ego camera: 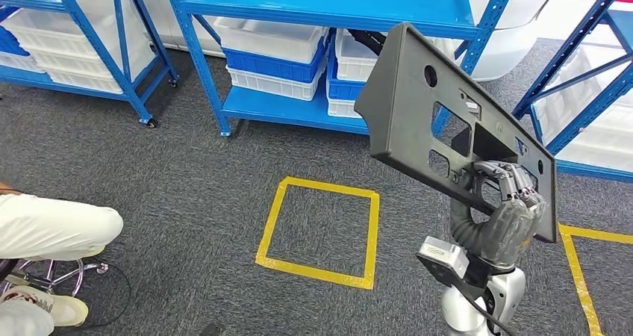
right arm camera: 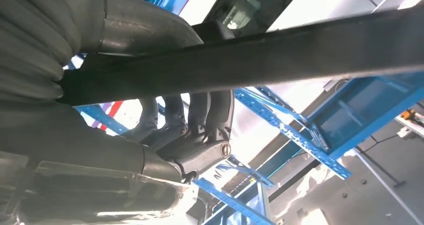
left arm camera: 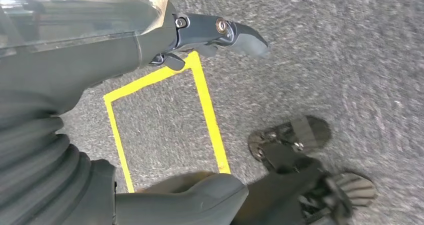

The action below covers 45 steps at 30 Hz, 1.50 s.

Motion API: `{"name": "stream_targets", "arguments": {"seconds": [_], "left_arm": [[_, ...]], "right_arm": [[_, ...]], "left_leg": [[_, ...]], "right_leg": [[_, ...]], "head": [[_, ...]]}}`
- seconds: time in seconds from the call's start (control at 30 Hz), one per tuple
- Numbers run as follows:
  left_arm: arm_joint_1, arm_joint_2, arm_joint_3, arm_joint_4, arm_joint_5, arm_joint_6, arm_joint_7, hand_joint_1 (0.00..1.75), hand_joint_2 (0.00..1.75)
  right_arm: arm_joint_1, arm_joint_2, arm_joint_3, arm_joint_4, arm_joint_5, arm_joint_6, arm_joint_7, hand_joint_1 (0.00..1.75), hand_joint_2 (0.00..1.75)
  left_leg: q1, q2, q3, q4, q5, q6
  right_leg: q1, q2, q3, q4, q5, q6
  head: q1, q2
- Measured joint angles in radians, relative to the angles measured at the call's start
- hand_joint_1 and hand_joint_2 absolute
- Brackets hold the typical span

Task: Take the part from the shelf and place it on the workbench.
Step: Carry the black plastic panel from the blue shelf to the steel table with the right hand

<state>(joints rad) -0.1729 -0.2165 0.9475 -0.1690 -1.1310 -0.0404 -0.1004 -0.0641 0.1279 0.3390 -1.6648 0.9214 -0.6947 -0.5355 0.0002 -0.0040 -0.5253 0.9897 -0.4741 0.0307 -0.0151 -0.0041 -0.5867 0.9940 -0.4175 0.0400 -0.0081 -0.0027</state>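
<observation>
1. Left hand hangs over the carpet, fingers apart, holding nothing.
2. Right hand grips the dark part by its lower edge, held high, probably so it clears stuff.
3. Yellow square on the floor, then the blue shelf with bins behind.

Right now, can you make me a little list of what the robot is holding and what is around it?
held thing: dark grey plastic part with cut-out holes, tilted, lifted above the floor
right hand: right hand grips the part at its lower edge
left hand: left hand hangs over the carpet, holds nothing
shelf: blue shelf behind the part, with white and blue bins
floor: grey carpet with a yellow tape square
person: a person's leg in light trousers, on a stool
workbench: cannot see one
</observation>
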Motion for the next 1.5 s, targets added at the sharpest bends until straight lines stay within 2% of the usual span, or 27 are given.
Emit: {"name": "stream_targets", "arguments": {"seconds": [0.07,0.17,0.23,0.27,0.33,0.4,0.47,0.5,0.57,0.63,0.67,0.7,0.73,0.77,0.83,0.9,0.93,1.0,1.07,1.13,1.2,1.23,1.27,1.3,1.37,1.43,1.5], "left_arm": [[-0.001,-0.001,0.001,0.0,0.0,0.0,0.0,0.0,1.75],[-0.001,-0.003,0.001,0.0,0.001,0.0,0.0,0.0,1.75],[0.0,-0.004,0.001,0.0,0.002,0.002,0.0,0.0,1.75],[0.0,-0.005,0.002,0.0,0.002,0.003,0.0,0.0,1.75],[0.001,-0.006,0.002,0.0,0.003,0.007,0.0,0.0,1.75],[0.0,-0.007,0.004,0.0,0.005,0.01,0.0,0.0,1.75],[0.001,-0.007,0.005,0.0,0.007,0.01,0.0,0.0,1.75],[0.002,-0.007,0.006,0.0,0.009,0.01,0.0,0.0,1.75],[0.003,-0.007,0.008,0.0,0.01,0.01,0.0,0.0,1.75],[0.004,-0.007,0.009,0.0,0.01,0.009,0.0,0.0,1.75],[0.004,-0.007,0.009,0.0,0.01,0.009,0.0,0.0,1.75],[0.004,-0.007,0.009,0.0,0.01,0.008,0.0,0.0,1.75],[0.004,-0.007,0.01,0.0,0.01,0.008,0.0,0.0,1.75],[0.004,-0.007,0.011,0.0,0.01,0.007,0.0,0.0,1.75],[0.003,-0.007,0.012,0.0,0.009,0.006,0.0,0.0,1.75],[0.002,-0.007,0.013,0.0,0.007,0.004,0.0,0.0,1.75],[0.001,-0.007,0.013,0.0,0.006,0.003,0.0,0.0,1.75],[0.001,-0.006,0.013,0.0,0.005,0.001,0.0,0.0,1.75],[0.002,-0.007,0.014,0.0,0.003,-0.001,0.0,0.0,1.75],[0.002,-0.007,0.014,0.0,0.002,-0.001,0.0,0.0,1.75],[0.002,-0.007,0.014,0.0,0.001,-0.002,0.0,0.0,1.75],[0.002,-0.007,0.015,0.0,0.001,-0.002,0.0,0.0,1.75],[0.003,-0.007,0.015,0.0,0.001,-0.002,0.001,0.0,1.75],[0.003,-0.007,0.015,0.0,0.0,-0.002,0.001,0.0,1.75],[0.002,-0.008,0.015,0.0,-0.004,-0.001,0.003,0.0,1.75],[0.002,-0.007,0.015,0.0,-0.008,-0.001,0.004,0.0,1.75],[0.002,-0.008,0.015,0.0,-0.009,-0.001,0.006,0.0,1.75]], "right_arm": [[0.0,0.0,0.002,-0.001,0.0,0.0,0.001,1.75,1.75],[0.0,-0.001,0.004,-0.002,0.0,0.0,0.001,1.75,1.75],[0.001,-0.003,0.004,-0.002,-0.001,0.0,0.002,1.75,1.75],[0.001,-0.003,0.005,-0.002,-0.002,0.0,0.003,1.75,1.75],[-0.001,-0.004,0.007,-0.002,-0.001,0.0,0.007,1.75,1.75],[-0.006,-0.004,0.011,-0.002,0.0,0.0,0.011,1.75,1.75],[-0.01,-0.005,0.015,-0.002,0.003,0.0,0.019,1.75,1.75],[-0.011,-0.005,0.017,-0.002,0.005,0.0,0.026,1.75,1.75],[-0.016,-0.005,0.025,-0.002,0.01,0.0,0.039,1.75,1.75],[-0.022,-0.006,0.034,-0.002,0.015,0.0,0.049,1.75,1.75],[-0.023,-0.006,0.037,-0.002,0.016,0.0,0.053,1.75,1.75],[-0.023,-0.007,0.039,-0.002,0.018,0.0,0.058,1.75,1.75],[-0.024,-0.008,0.041,-0.002,0.019,0.0,0.062,1.75,1.75],[-0.025,-0.009,0.044,-0.002,0.021,0.0,0.067,1.75,1.75],[-0.027,-0.01,0.048,-0.003,0.023,0.0,0.075,1.75,1.75],[-0.029,-0.011,0.051,-0.006,0.023,0.0,0.078,1.75,1.75],[-0.031,-0.011,0.052,-0.009,0.02,0.0,0.079,1.75,1.75],[-0.034,-0.012,0.054,-0.011,-0.002,0.0,0.079,1.75,1.75],[-0.035,-0.019,0.056,-0.012,-0.041,0.0,0.079,1.75,1.75],[-0.037,-0.028,0.059,-0.012,-0.066,0.0,0.08,1.75,1.75],[-0.038,-0.036,0.062,-0.012,-0.075,0.0,0.08,1.75,1.75],[-0.038,-0.039,0.062,-0.012,-0.078,0.0,0.08,1.75,1.75],[-0.038,-0.041,0.062,-0.012,-0.079,0.0,0.08,1.75,1.75],[-0.038,-0.043,0.062,-0.012,-0.08,0.0,0.08,1.75,1.75],[-0.04,-0.044,0.064,-0.012,-0.08,0.0,0.08,1.75,1.75],[-0.042,-0.045,0.066,-0.012,-0.079,0.0,0.081,1.75,1.75],[-0.04,-0.046,0.067,-0.013,-0.078,0.0,0.082,1.75,1.75]], "left_leg": [[0.002,0.005,-0.011,-0.008,0.018,0.018],[0.001,0.009,-0.042,-0.01,0.043,0.03],[0.0,0.011,-0.065,-0.009,0.06,0.029],[0.0,0.011,-0.076,-0.008,0.067,0.027],[-0.001,0.011,-0.094,-0.003,0.081,0.02],[-0.004,0.012,-0.107,0.002,0.094,0.01],[-0.005,0.012,-0.112,0.002,0.108,-0.001],[-0.004,0.012,-0.114,0.004,0.111,-0.006],[0.001,0.008,-0.128,0.038,0.068,-0.018],[0.007,0.004,-0.16,0.145,-0.031,-0.03],[0.009,0.004,-0.176,0.212,-0.072,-0.035],[0.012,0.003,-0.186,0.27,-0.094,-0.039],[0.014,0.003,-0.183,0.299,-0.093,-0.042],[0.017,0.004,-0.164,0.294,-0.073,-0.044],[0.022,0.003,-0.079,0.189,-0.028,-0.043],[0.021,0.001,0.005,0.061,-0.023,-0.039],[0.018,0.0,0.024,0.025,-0.03,-0.036],[0.012,0.001,0.022,0.01,-0.028,-0.025],[0.01,0.009,0.009,0.004,-0.013,-0.004],[0.01,0.02,-0.009,0.001,0.004,0.013],[0.007,0.033,-0.03,0.002,0.018,0.017],[0.006,0.04,-0.039,0.002,0.025,0.017],[0.006,0.047,-0.046,0.003,0.031,0.016],[0.006,0.055,-0.052,0.004,0.035,0.014],[0.002,0.07,-0.058,0.008,0.041,0.007],[-0.003,0.085,-0.063,0.013,0.046,-0.003],[-0.003,0.099,-0.065,0.012,0.052,-0.014]], "right_leg": [[0.001,0.001,-0.022,0.043,-0.037,0.001],[0.0,0.002,-0.087,0.226,-0.146,-0.007],[-0.001,0.002,-0.088,0.289,-0.163,0.004],[-0.001,0.002,-0.062,0.266,-0.147,0.013],[-0.002,0.002,0.03,0.134,-0.11,0.025],[0.002,0.003,0.104,0.013,-0.1,0.019],[0.009,0.005,0.114,-0.019,-0.1,0.005],[0.003,0.004,0.107,-0.018,-0.094,-0.003],[-0.005,0.002,0.095,-0.019,-0.079,-0.026],[-0.006,-0.001,0.079,-0.019,-0.06,-0.044],[-0.005,-0.002,0.07,-0.018,-0.051,-0.047],[-0.004,-0.002,0.057,-0.016,-0.043,-0.047],[-0.004,-0.002,0.045,-0.014,-0.035,-0.045],[-0.004,-0.002,0.034,-0.011,-0.028,-0.042],[-0.005,-0.002,0.015,-0.003,-0.018,-0.033],[-0.003,-0.002,0.002,0.005,-0.008,-0.021],[-0.002,-0.002,-0.004,0.007,-0.002,-0.013],[0.001,-0.002,-0.014,0.006,0.011,0.003],[0.0,0.0,-0.036,0.032,-0.005,0.009],[-0.004,0.001,-0.083,0.135,-0.067,0.002],[-0.004,0.002,-0.129,0.264,-0.13,0.002],[-0.004,0.001,-0.132,0.295,-0.143,0.007],[-0.004,0.001,-0.113,0.283,-0.14,0.014],[-0.005,-0.003,-0.072,0.231,-0.124,0.022],[-0.003,-0.033,0.024,0.081,-0.091,0.029],[0.002,-0.048,0.065,0.003,-0.075,0.016],[0.004,-0.031,0.056,0.0,-0.068,-0.006]], "head": [[0.003,0.0],[0.006,0.0],[0.007,0.0],[0.007,0.0],[0.007,0.0],[0.006,0.0],[0.004,0.0],[0.005,0.0],[0.002,0.0],[-0.002,0.0],[-0.004,0.0],[-0.004,0.0],[-0.004,0.0],[-0.004,0.0],[-0.004,0.0],[-0.004,0.0],[-0.004,0.0],[-0.003,0.0],[-0.002,0.0],[0.001,0.0],[0.004,0.0],[0.004,0.0],[0.004,0.0],[0.005,0.0],[0.006,0.0],[0.005,0.0],[0.004,0.0]]}}
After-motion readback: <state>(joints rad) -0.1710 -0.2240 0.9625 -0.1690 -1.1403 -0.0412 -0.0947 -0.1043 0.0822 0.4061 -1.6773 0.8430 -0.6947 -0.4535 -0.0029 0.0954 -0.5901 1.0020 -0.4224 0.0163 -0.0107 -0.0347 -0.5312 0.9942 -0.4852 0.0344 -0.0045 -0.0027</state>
